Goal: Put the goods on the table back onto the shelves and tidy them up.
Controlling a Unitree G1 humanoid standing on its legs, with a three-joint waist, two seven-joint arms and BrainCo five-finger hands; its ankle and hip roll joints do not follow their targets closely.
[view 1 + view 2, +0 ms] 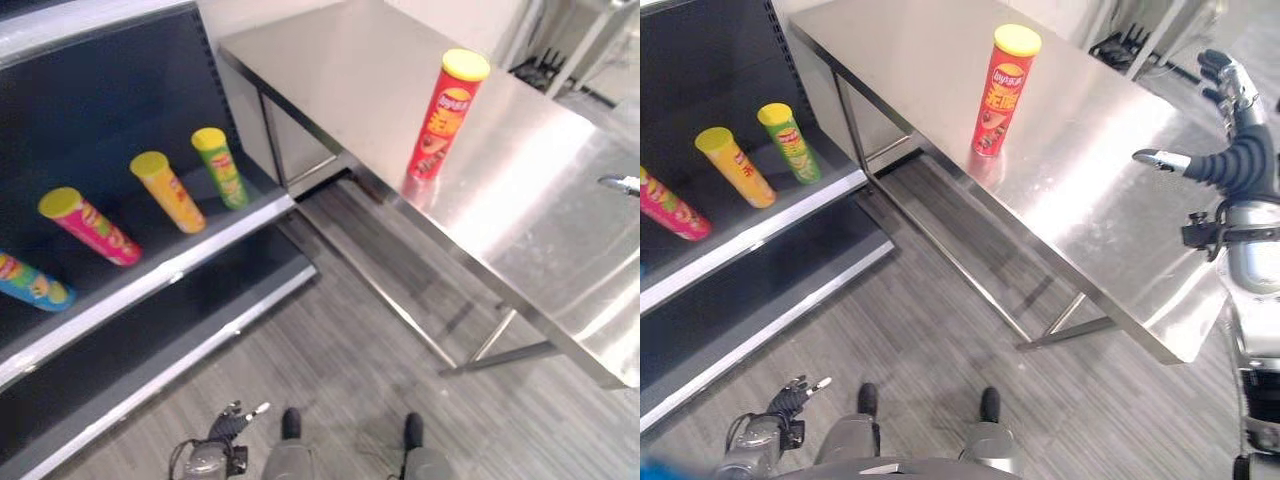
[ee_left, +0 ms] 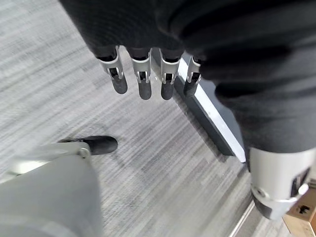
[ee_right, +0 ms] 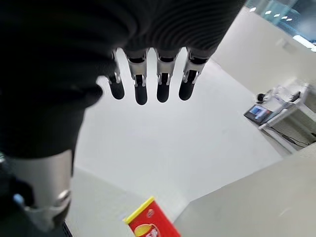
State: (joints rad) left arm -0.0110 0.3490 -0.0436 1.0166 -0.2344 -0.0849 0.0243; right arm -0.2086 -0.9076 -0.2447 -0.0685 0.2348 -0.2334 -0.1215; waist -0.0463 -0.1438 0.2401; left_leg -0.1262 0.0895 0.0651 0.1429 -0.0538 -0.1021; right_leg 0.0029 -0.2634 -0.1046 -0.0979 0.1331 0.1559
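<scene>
A red can (image 1: 447, 115) with a yellow lid stands upright on the steel table (image 1: 540, 190), near its front edge and apart from both hands; on the dark shelf (image 1: 150, 270) to the robot's left stand four more cans side by side, lids up: a green can (image 1: 220, 167), an orange can (image 1: 167, 192), a pink can (image 1: 90, 227) and a blue can (image 1: 32, 282); the right hand (image 1: 1238, 150) is raised over the table's right end, fingers straight and relaxed, thumb out, holding nothing; the left hand (image 1: 232, 422) hangs low over the grey plank floor (image 1: 340, 360) beside the shelf's base, fingers loosely extended and likewise empty.
</scene>
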